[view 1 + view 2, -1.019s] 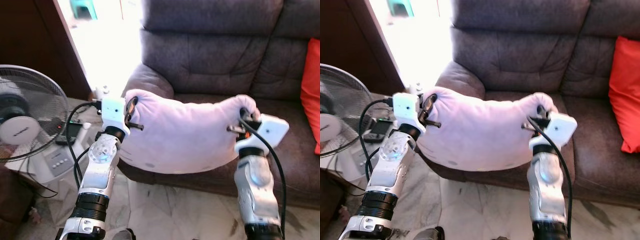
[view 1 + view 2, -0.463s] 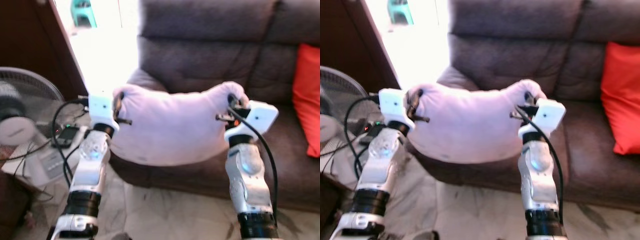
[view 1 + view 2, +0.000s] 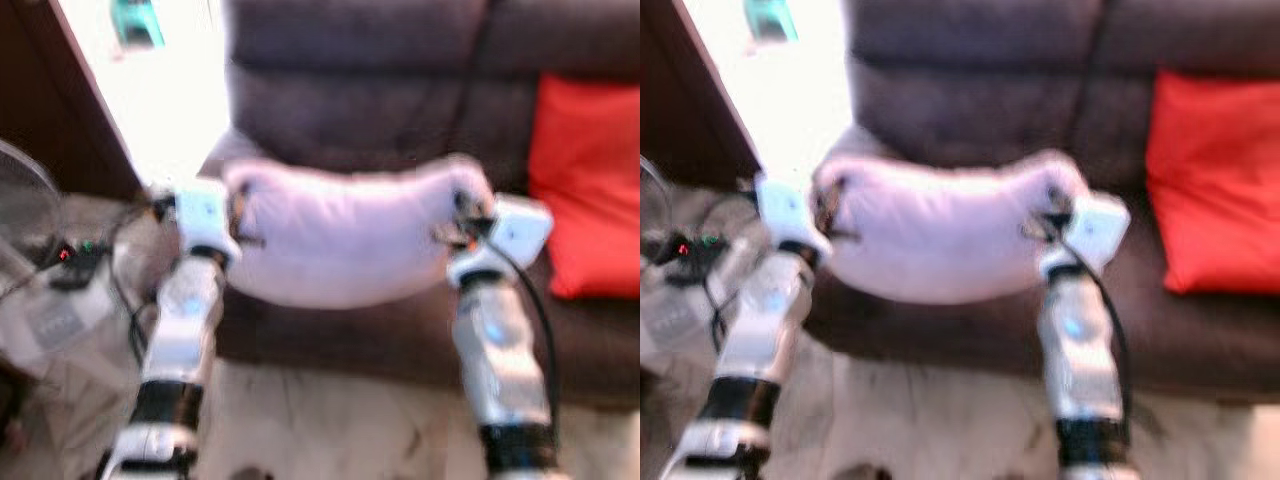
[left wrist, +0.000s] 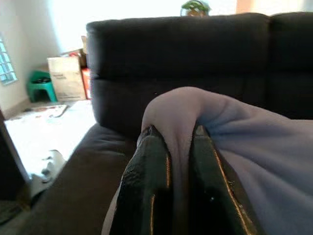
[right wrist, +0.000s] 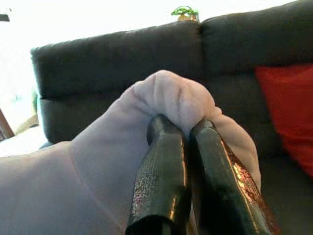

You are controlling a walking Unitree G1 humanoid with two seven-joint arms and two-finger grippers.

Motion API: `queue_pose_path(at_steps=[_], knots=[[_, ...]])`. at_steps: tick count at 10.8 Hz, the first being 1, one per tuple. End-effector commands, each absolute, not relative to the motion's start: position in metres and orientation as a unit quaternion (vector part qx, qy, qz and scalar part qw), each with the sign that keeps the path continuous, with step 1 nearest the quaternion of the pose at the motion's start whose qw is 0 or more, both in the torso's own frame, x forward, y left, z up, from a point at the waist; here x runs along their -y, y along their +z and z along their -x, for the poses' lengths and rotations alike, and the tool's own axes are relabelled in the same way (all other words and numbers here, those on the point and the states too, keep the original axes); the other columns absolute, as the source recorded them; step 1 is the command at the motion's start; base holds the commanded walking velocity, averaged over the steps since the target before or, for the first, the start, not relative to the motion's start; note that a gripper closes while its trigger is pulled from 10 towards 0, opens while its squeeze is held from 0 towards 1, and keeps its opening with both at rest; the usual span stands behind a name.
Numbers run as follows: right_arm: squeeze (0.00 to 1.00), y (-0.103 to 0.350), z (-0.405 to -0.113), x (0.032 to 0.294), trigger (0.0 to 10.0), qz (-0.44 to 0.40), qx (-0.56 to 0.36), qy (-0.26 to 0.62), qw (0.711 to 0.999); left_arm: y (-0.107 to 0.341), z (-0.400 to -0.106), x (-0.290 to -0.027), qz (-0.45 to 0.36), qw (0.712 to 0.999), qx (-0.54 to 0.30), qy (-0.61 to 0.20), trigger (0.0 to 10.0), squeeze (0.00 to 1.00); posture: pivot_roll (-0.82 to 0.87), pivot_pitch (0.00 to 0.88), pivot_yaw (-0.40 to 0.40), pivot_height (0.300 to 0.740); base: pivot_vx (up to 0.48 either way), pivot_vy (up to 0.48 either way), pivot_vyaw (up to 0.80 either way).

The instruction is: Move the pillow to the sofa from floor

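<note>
A pale lilac pillow (image 3: 345, 235) hangs in the air between my two arms, in front of the dark grey sofa (image 3: 380, 100). My left gripper (image 3: 240, 215) is shut on the pillow's left corner, and its fingers (image 4: 149, 186) pinch a fold of fabric in the left wrist view. At the right corner my right gripper (image 3: 462, 215) is shut on the bunched cloth (image 5: 171, 100), as its fingers (image 5: 164, 176) show in the right wrist view. The pillow sags over the sofa's front edge. The eye views are blurred.
A red cushion (image 3: 585, 185) leans on the sofa's right side. To the left stand a fan (image 3: 20, 190), cables and a small device (image 3: 70, 255) on a small white table. Pale marble floor (image 3: 330, 420) lies below me. A dark wooden panel (image 3: 50, 110) rises at far left.
The whole picture has shifted left, so the camera has turned right: the red cushion is now much more in view and the fan has slid out. Both grippers keep hold of the pillow.
</note>
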State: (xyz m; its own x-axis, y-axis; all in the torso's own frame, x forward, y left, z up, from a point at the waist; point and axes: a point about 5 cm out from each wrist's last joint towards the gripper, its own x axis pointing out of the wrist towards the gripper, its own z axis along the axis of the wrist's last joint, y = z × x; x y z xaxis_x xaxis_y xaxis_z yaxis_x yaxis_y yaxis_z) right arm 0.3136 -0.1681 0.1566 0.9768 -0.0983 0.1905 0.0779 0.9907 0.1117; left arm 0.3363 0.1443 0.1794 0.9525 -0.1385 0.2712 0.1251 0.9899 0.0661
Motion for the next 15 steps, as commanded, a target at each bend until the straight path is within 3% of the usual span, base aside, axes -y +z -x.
queue_pose_path(at_steps=[1, 3, 15], knots=[[0.0, 0.1724, -0.3155, 0.1592, 10.0, -0.048, 0.129, -0.02, 0.99, 0.1926, -0.3367, -0.1561, -0.024, 0.985, 0.166, -0.042, 10.0, 0.0, 0.06, 0.062, -0.012, 0.74, 0.0, 0.0, 0.0], [0.0, 0.174, -0.3152, 0.1542, 10.0, -0.054, 0.133, -0.003, 0.99, 0.1946, -0.3382, -0.1593, -0.025, 0.985, 0.167, -0.034, 10.0, 0.0, 0.06, 0.065, -0.015, 0.74, 0.0, 0.0, 0.73], [0.0, 0.1745, -0.3178, 0.1547, 10.0, -0.072, 0.128, -0.011, 0.989, 0.1906, -0.3398, -0.1535, -0.023, 0.987, 0.154, -0.051, 10.0, 0.0, 0.07, 0.065, -0.016, 0.74, 0.021, 0.0, -0.06]])
